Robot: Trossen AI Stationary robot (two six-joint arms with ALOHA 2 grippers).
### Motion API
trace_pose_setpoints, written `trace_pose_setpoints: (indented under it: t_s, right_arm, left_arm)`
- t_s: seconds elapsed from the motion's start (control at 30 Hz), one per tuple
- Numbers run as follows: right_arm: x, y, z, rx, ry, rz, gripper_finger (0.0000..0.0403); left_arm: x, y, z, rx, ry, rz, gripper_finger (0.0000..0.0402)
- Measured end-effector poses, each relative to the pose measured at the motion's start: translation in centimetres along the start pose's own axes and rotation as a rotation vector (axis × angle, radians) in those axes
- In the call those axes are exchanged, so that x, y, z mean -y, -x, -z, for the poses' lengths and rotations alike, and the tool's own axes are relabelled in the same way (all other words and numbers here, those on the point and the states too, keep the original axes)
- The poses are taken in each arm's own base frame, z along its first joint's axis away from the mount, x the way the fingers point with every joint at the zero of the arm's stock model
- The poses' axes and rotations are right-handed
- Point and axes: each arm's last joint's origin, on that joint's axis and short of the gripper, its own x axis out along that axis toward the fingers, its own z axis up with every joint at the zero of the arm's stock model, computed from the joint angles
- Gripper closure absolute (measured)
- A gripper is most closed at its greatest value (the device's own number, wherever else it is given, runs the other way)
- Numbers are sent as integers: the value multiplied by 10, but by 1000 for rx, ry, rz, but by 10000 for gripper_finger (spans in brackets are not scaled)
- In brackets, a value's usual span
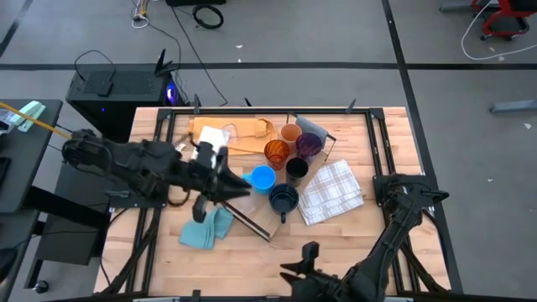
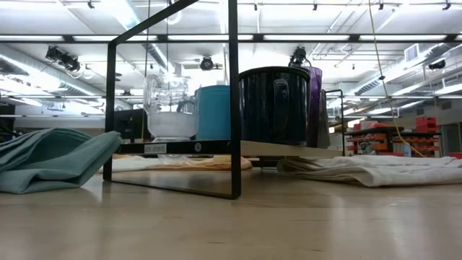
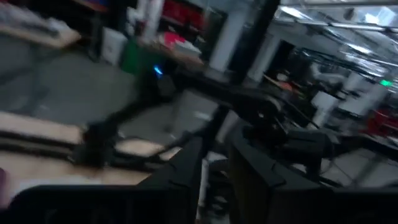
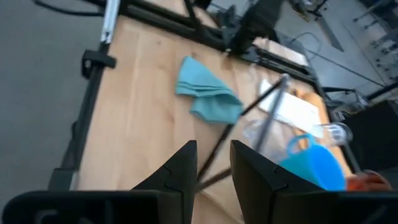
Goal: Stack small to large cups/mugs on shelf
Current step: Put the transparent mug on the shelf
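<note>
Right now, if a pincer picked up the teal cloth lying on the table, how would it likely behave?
The crumpled teal cloth would probably be floppy: it lies in soft folds in the high view and slumps in a low heap in the low view. It likely drapes from the pinch, and if pushed would probably bunch up rather than slide. It looks light and unbreakable.

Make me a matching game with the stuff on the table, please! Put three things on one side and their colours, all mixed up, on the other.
Things:
1. mug
2. crumpled cloth
3. tumbler

Colours:
A. purple
B. light blue
C. teal

Right pairs: 1-B, 2-C, 3-A.

The mug stands by the left gripper, the crumpled cloth lies nearer the table's front edge, and the tumbler stands at the far end of the row of cups.
</note>
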Motion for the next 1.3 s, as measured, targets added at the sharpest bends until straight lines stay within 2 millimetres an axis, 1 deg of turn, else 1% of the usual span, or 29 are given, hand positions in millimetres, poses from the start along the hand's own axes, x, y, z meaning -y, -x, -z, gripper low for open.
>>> trace_pose_setpoints:
  t_s: [0.1,0.17,0.23,0.3,0.37,0.5,0.6,0.63,0.7,0.8,0.87,0.9,0.97,1.0,1.07,1.13,1.23,1.3]
  right_arm:
    - [15,15,-5,29,-22,20,300]
    - [25,25,-9,58,-46,29,300]
    - [34,35,-13,83,-66,34,300]
    - [41,42,-15,100,-81,36,300]
    - [47,49,-17,113,-88,33,300]
    - [59,56,-22,133,-93,22,300]
    - [68,58,-27,140,-122,-3,300]
    - [71,58,-29,142,-137,-14,300]
    - [78,59,-32,145,-148,-31,300]
    - [86,59,-34,138,-112,-47,300]
    - [91,56,-36,129,-75,-53,300]
    - [95,54,-37,126,-56,-50,300]
    - [104,49,-40,127,-39,-28,300]
    - [110,45,-42,129,-60,-14,300]
    - [126,35,-47,120,-116,14,300]
    - [145,22,-51,97,-178,17,300]
    - [180,5,-56,71,-256,-32,300]
    - [203,-5,-60,73,-281,-66,300]
  left_arm:
    - [2,11,-18,-1,-90,-114,300]
    - [-1,21,-24,-66,-168,-273,296]
    - [-8,32,-26,-140,-223,-459,295]
    - [-17,41,-24,-210,-262,-610,298]
    - [-26,47,-20,-282,-278,-694,302]
    - [-39,57,-9,-443,-288,-782,304]
    - [-49,53,5,-547,-281,-840,291]
    - [-51,51,11,-582,-263,-834,285]
    - [-52,48,18,-597,-186,-794,267]
    - [-50,42,29,-620,-69,-704,239]
    - [-41,36,36,-617,-21,-631,225]
    - [-35,33,38,-589,-15,-589,220]
    - [-19,26,39,-511,-34,-492,214]
    - [-11,23,39,-481,-53,-446,213]
    - [3,21,38,-421,-96,-373,215]
    - [14,20,35,-364,-137,-318,221]
    - [25,21,33,-317,-200,-275,229]
    - [29,23,33,-315,-238,-255,233]
